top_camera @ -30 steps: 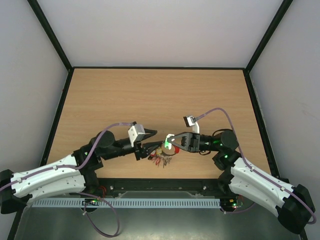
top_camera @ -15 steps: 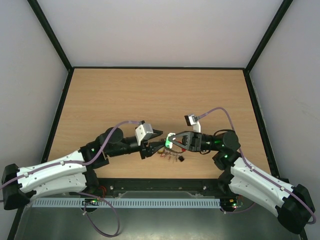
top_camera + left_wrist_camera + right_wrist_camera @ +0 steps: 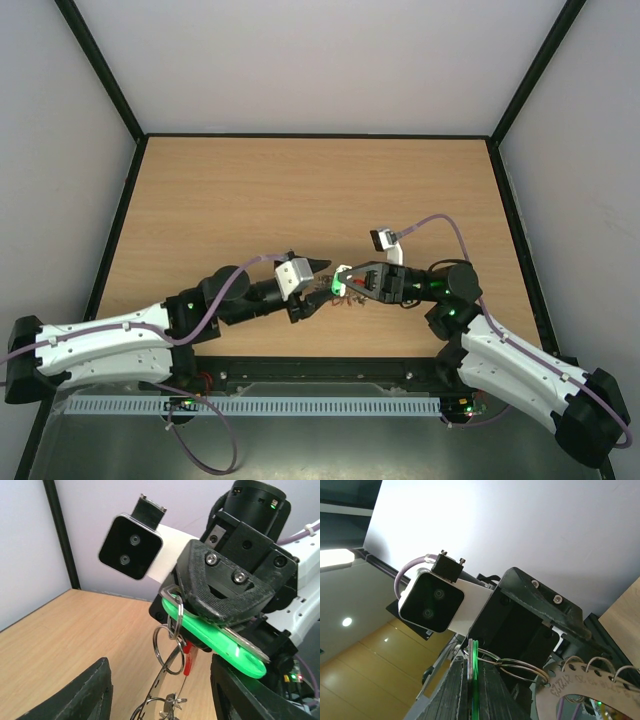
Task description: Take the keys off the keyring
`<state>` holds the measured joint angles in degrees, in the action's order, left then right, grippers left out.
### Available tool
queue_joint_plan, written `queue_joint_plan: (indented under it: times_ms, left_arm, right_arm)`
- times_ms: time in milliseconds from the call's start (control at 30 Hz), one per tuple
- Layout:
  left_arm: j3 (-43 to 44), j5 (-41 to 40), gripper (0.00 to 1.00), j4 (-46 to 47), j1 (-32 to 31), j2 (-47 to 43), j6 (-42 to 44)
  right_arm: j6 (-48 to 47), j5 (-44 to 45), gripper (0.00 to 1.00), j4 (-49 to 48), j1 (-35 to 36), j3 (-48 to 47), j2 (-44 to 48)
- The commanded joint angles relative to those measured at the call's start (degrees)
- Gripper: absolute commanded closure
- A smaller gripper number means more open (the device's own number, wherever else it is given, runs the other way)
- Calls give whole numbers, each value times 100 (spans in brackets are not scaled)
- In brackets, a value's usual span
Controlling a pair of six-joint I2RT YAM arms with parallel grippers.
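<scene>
My right gripper is shut on a flat green key tag, which also shows in the left wrist view. Small split rings hang from the tag's end and link to a perforated metal strip. A red sleeve on a thin wire of the keyring hangs beside them. A round tag with holes carries several small rings. The keys hang as a small cluster under the grippers. My left gripper is open, one finger on each side of the hanging rings, touching nothing.
The two grippers meet nose to nose well above the wooden table, near its front edge. Black frame rails and grey walls enclose the table. The right wrist camera sits just above the rings.
My left arm has moved right and forward until its open jaws sit around the rings. The key cluster has shifted right. The right gripper has barely moved.
</scene>
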<state>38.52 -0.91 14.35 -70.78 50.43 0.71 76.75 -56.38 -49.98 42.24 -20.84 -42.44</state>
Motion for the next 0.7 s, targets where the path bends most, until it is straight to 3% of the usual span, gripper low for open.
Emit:
queue_joint_plan:
  times_ms: [0, 67, 400, 667]
  left_arm:
    - [149, -541, 46, 450, -76, -23, 243]
    - [136, -551, 51, 519, -84, -57, 250]
    - [93, -513, 97, 453, -117, -84, 239]
    - [-112, -734, 98, 309, -118, -298, 195]
  right_arm:
    - [13, 60, 98, -412, -2, -184, 51]
    - [15, 72, 98, -403, 3, -176, 69]
    - [-35, 148, 98, -331, -5, -165, 131]
    - [-196, 318, 98, 75, -5, -261, 328]
